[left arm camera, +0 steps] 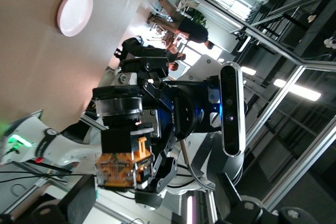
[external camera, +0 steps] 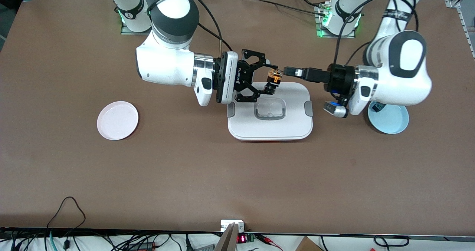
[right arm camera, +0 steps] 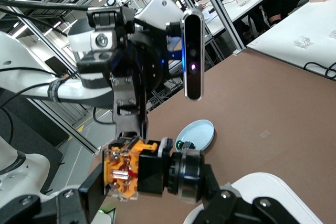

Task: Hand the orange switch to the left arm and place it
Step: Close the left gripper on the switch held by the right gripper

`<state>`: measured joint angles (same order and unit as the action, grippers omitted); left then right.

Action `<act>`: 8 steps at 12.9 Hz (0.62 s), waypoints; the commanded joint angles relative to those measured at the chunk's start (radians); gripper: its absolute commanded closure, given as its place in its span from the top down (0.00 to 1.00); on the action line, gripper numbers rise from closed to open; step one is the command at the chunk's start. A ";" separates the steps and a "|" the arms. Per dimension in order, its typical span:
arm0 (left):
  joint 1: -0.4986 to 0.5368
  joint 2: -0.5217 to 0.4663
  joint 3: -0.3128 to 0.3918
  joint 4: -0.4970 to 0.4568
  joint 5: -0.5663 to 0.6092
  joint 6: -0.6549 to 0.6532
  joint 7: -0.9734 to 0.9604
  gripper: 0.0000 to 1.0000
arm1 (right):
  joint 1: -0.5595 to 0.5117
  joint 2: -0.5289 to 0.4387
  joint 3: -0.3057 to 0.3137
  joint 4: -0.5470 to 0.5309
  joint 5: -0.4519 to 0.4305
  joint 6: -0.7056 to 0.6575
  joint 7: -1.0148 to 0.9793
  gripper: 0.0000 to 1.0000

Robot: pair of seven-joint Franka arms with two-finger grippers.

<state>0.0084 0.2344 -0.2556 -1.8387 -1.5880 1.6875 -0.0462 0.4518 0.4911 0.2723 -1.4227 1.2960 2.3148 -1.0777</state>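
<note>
The orange switch [external camera: 274, 79] hangs in the air over the edge of the white box [external camera: 270, 126] that lies toward the robots' bases. My right gripper [external camera: 271, 79] is shut on it end to end, one pad on the orange end and one on the round cap, as the right wrist view shows [right arm camera: 142, 169]. My left gripper [external camera: 285, 72] points at the switch from the left arm's side, its tips right at the switch. In the left wrist view the switch [left arm camera: 123, 163] sits just ahead of one dark finger [left arm camera: 79, 203], which stands wide of it, so this gripper looks open.
A pale blue plate [external camera: 389, 121] with a small dark component [external camera: 377, 107] sits under the left arm's wrist. A pink plate [external camera: 117, 120] lies toward the right arm's end of the table. Both grippers hover above the box lid and its grey handle [external camera: 270, 110].
</note>
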 commanded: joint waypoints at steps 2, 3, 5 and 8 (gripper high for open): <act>0.002 -0.009 -0.004 -0.034 -0.041 0.017 0.023 1.00 | 0.004 0.006 -0.002 0.018 0.057 0.006 0.009 0.30; 0.001 0.005 -0.004 -0.034 -0.044 0.018 0.040 0.99 | 0.004 0.006 -0.002 0.018 0.057 0.006 0.009 0.30; 0.001 0.020 -0.004 -0.036 -0.067 0.017 0.057 0.77 | 0.004 0.007 -0.002 0.018 0.055 0.005 0.009 0.30; -0.004 0.028 -0.005 -0.034 -0.079 0.017 0.057 0.49 | 0.002 0.011 -0.002 0.019 0.057 0.005 0.009 0.30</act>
<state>0.0089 0.2613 -0.2582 -1.8654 -1.6343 1.6996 -0.0169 0.4511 0.4923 0.2712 -1.4227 1.3255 2.3149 -1.0718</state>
